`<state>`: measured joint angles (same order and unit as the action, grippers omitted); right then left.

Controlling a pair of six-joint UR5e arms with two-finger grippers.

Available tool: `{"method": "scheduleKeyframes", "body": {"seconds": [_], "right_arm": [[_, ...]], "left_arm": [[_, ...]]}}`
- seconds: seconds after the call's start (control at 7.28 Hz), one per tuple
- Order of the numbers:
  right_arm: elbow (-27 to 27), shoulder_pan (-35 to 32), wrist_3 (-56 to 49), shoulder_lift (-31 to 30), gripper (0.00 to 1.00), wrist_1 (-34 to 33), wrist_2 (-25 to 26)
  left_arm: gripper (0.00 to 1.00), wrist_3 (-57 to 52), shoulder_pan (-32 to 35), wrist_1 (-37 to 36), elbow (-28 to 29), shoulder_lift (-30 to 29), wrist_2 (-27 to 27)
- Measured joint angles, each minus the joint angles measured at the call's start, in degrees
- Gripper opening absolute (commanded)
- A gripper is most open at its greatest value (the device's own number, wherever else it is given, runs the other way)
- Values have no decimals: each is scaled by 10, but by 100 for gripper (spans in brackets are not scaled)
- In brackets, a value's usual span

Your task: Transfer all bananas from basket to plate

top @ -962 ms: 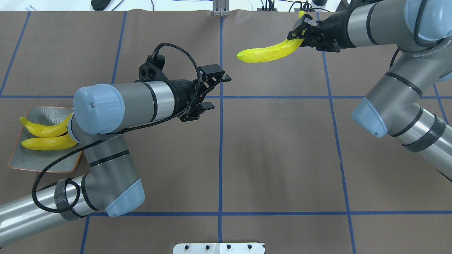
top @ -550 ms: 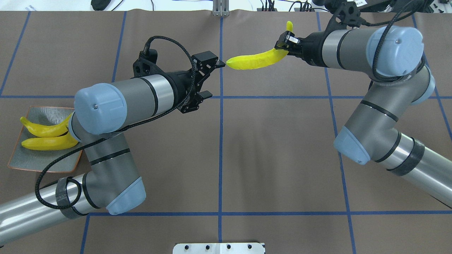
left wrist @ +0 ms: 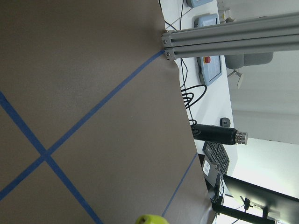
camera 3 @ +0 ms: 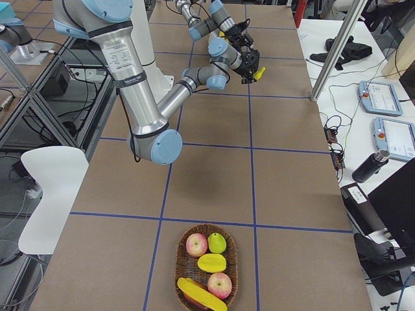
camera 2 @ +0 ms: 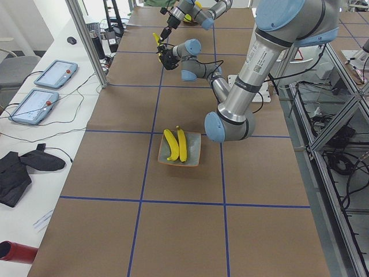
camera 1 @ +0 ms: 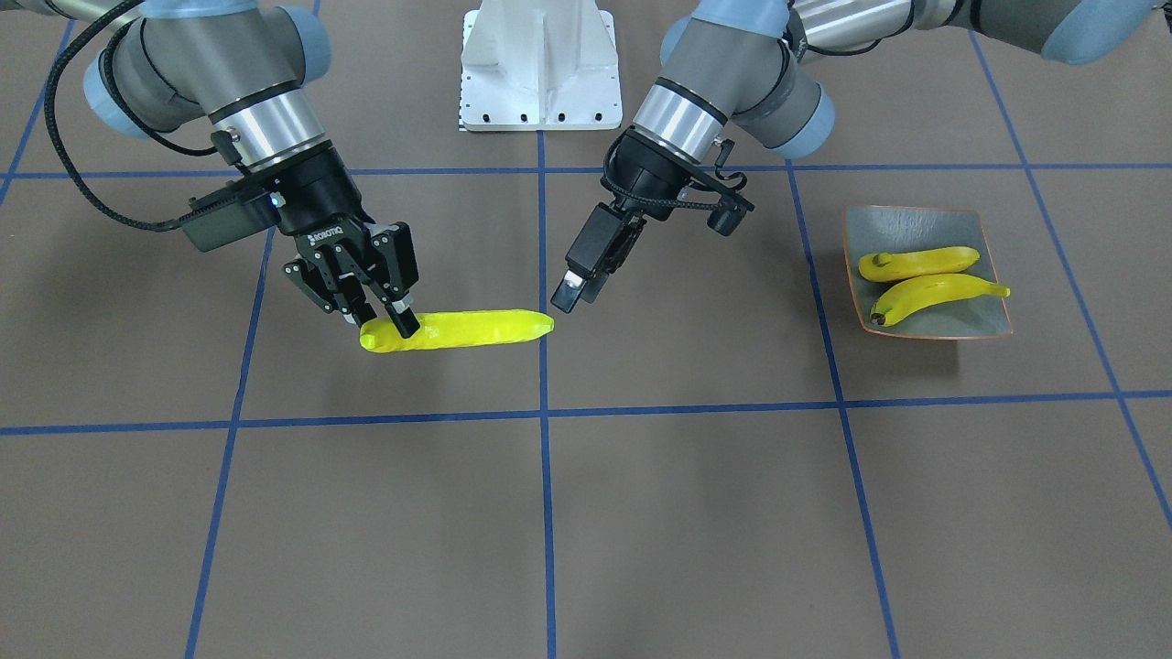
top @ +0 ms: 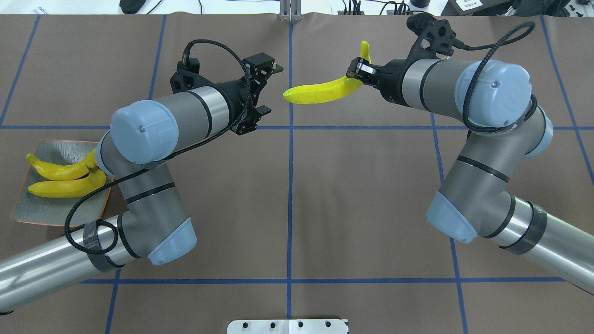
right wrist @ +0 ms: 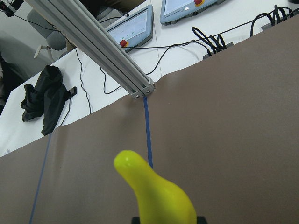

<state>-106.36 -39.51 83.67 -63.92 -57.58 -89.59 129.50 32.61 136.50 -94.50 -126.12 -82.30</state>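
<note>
My right gripper (top: 356, 75) is shut on the stem end of a yellow banana (top: 319, 93), held level above the table; it also shows as the banana (camera 1: 462, 328) and close up as the banana (right wrist: 156, 193). Just left of the banana's free tip, my left gripper (top: 268, 86) is open and holds nothing. That tip peeks into the left wrist view as a yellow tip (left wrist: 152, 219). Two bananas (top: 60, 180) lie side by side on the grey-green plate (top: 44, 213) at the table's left. The basket (camera 3: 187, 272) holds another banana (camera 3: 200, 295).
The wicker basket also holds two apples (camera 3: 196, 244), a green fruit (camera 3: 217, 241) and a yellow fruit (camera 3: 212, 262). A white base plate (camera 1: 540, 64) sits at the robot's side. Aluminium posts (right wrist: 98, 44) and cables line the far edge.
My right arm has swung left, carrying the banana toward the table's centre line. My left gripper has moved toward the far edge and stays open, now close to the banana's free tip.
</note>
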Motion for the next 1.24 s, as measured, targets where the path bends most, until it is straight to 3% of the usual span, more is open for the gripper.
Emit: {"method": "scheduleKeyframes", "body": {"seconds": [0.55, 1.24], "right_arm": [[-10, 31, 0, 10, 0, -32, 69], [-17, 29, 0, 9, 0, -43, 94]], "left_arm": [[100, 31, 2, 0, 21, -14, 0], [100, 45, 2, -9, 36, -18, 0]]}}
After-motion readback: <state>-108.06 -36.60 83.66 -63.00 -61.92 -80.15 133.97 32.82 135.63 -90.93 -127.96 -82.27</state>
